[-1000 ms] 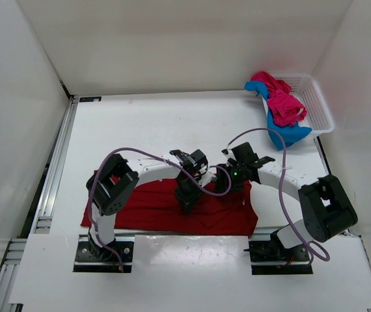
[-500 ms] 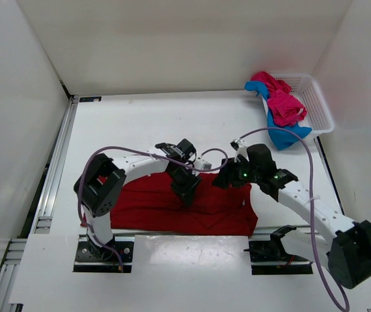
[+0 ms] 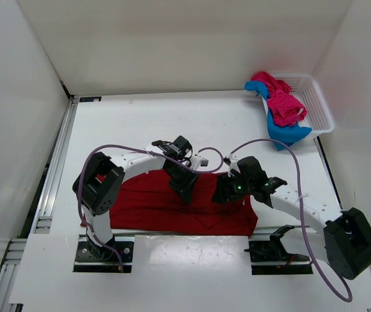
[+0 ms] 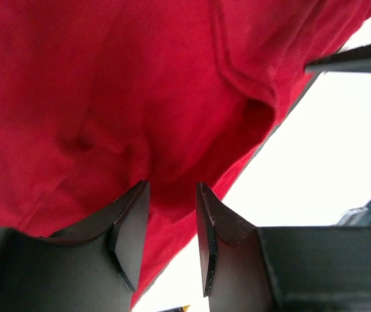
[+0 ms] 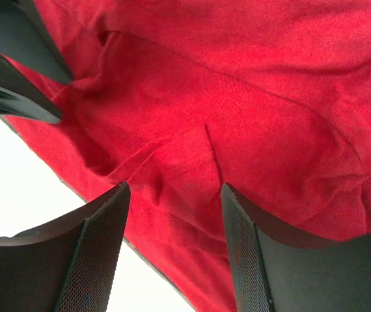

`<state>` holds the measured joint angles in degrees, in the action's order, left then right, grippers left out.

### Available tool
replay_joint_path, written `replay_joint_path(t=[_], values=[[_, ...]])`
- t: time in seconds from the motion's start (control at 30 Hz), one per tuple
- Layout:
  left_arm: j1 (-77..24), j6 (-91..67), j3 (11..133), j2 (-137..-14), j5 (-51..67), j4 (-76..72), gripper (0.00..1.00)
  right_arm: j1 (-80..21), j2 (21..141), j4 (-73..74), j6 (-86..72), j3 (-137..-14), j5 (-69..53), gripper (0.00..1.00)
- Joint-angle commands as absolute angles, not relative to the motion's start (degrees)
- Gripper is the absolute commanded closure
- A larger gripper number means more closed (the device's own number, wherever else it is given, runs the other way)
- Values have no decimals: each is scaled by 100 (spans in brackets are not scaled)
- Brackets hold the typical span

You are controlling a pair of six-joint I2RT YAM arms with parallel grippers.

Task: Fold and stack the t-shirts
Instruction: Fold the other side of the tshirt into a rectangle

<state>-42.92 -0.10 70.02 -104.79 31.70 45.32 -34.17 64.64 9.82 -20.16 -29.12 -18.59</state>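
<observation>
R pincer (image 3: 220, 194) has swung fwd since a sec ago, now spread wide over the dark red t-shirt (image 3: 145, 208) flat on the counter (image 3: 146, 123), L pincer (image 3: 185, 195) beside it w/ narrow gap, can't tell if pinching; I reckon first fold's abt to start.

White mesh basket (image 3: 317, 104) sits at the white counter's (image 3: 146, 123) far right corner; a metal rail (image 3: 54, 175) borders its left edge.

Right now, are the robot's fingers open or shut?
Left gripper: fingers slightly open above the dark red shirt, holding nothing.
Right gripper: fingers wide open above the same shirt, holding nothing.
</observation>
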Motion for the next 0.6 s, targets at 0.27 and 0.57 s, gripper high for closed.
replay_joint_path(t=[0.27,0.57], values=[[-3929,0,7251,-10292,3165,5221,53,-3683,7716,783,-1960,-3393,-1248,37],[-3867,0,7198,-10354,2909,5282,53,-3683,7832,835,-1960,-3560,-1608,100]])
